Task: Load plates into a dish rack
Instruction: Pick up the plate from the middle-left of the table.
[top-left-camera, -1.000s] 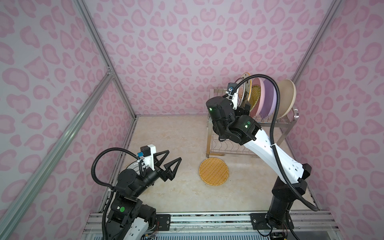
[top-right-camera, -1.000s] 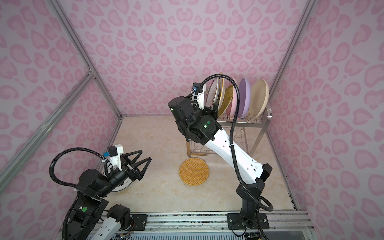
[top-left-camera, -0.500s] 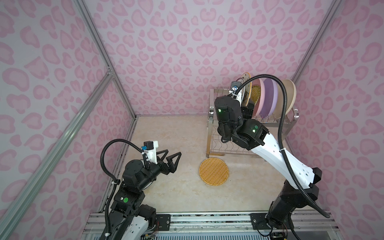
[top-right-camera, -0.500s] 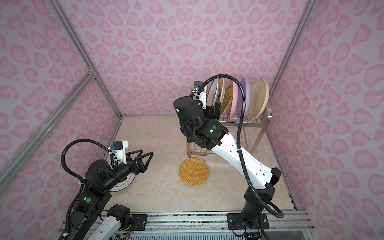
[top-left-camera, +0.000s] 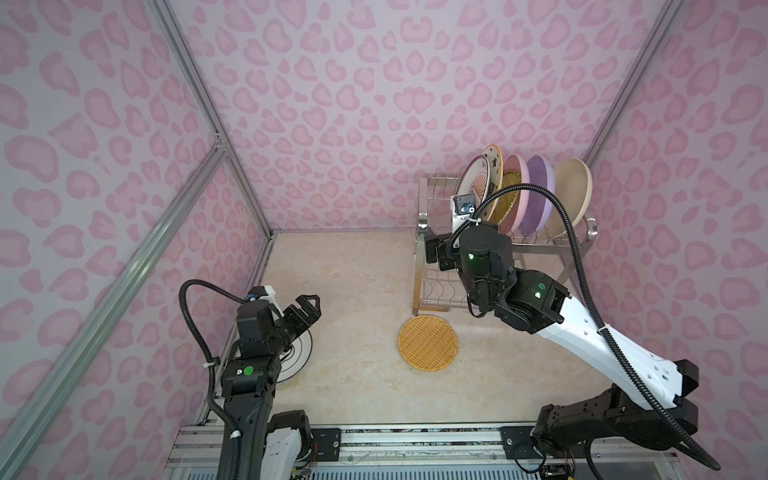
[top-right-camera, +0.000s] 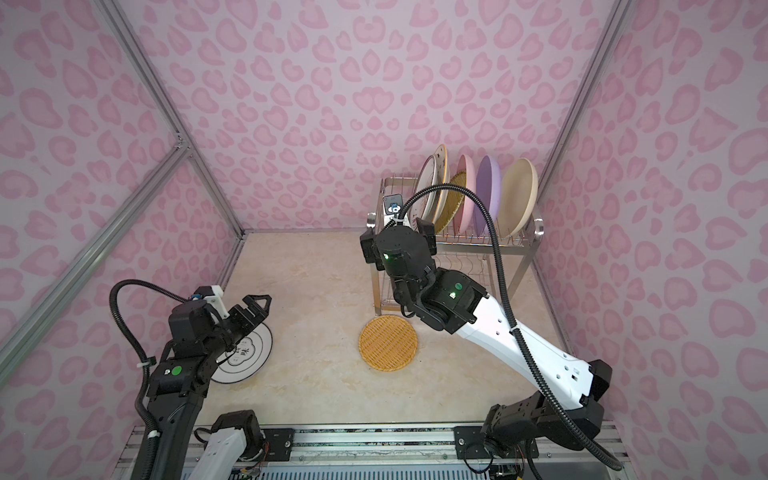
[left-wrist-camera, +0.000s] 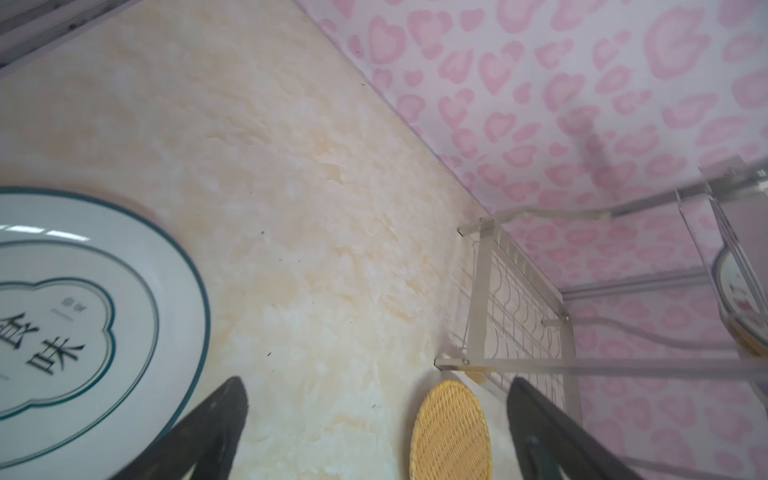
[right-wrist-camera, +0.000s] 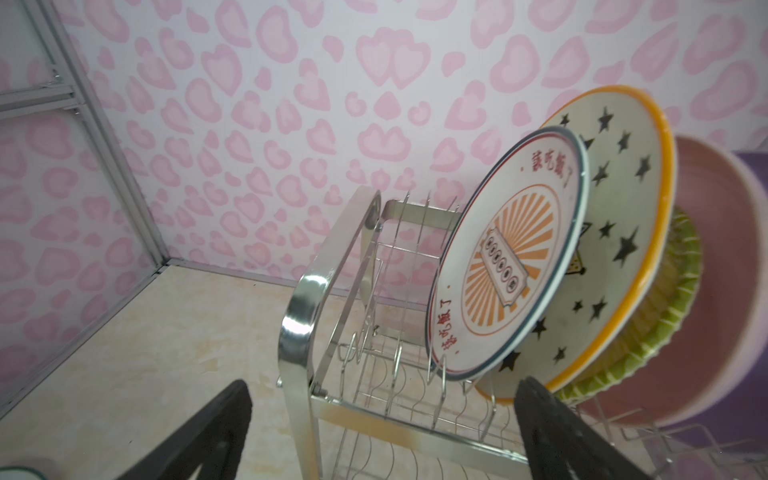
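Over on the far right of the worktop (top-left-camera: 353, 270) stands the dish rack (top-left-camera: 417, 266), and its top tier is filling up. Six plates stand on edge there, leaning right. From left to right they are the sunburst plate (top-left-camera: 473, 183), the star plate (top-left-camera: 495, 160), a yellow woven plate (top-left-camera: 509, 195), the pink plate (top-left-camera: 519, 183), the lilac plate (top-left-camera: 540, 187) and the cream plate (top-left-camera: 571, 191). The left end of that tier shows bare prongs.

The right end effector (right-wrist-camera: 384, 384) hangs at that left end of the rack, jaws spread wide with nothing in them. Its wrist view looks straight at the sunburst plate's face, with the star plate right behind it.

Two plates lie flat on the worktop. The second woven plate (top-left-camera: 428, 341) sits just in front of the rack's near-left leg. The dark-rimmed plate (top-right-camera: 249, 353) is well apart from it, at the near left by the wall.

The left end effector (top-right-camera: 259, 307) hovers over the far edge of that dark-rimmed plate. Its fingers (left-wrist-camera: 220, 415) are fully parted and grip nothing, and they do not touch the plate.
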